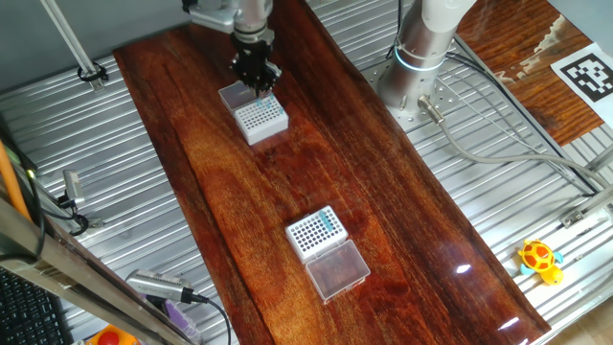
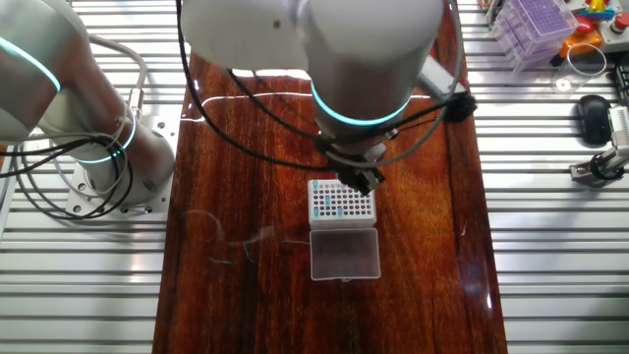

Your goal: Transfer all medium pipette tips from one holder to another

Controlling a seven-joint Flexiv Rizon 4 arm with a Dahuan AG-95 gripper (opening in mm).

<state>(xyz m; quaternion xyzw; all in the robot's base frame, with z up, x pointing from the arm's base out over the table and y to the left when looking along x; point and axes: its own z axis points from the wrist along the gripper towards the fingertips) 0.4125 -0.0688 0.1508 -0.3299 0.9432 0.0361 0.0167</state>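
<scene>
Two racks on glossy wood tabletop, ribbed metal bench around.

A dark, glossy wooden board is lying lengthwise on a ribbed metal table. A white tip rack with its clear lid open is sitting on the board's far stretch. Well apart from that rack, toward the near end, a second rack is resting, its open lid lying flat just beside it.
</scene>
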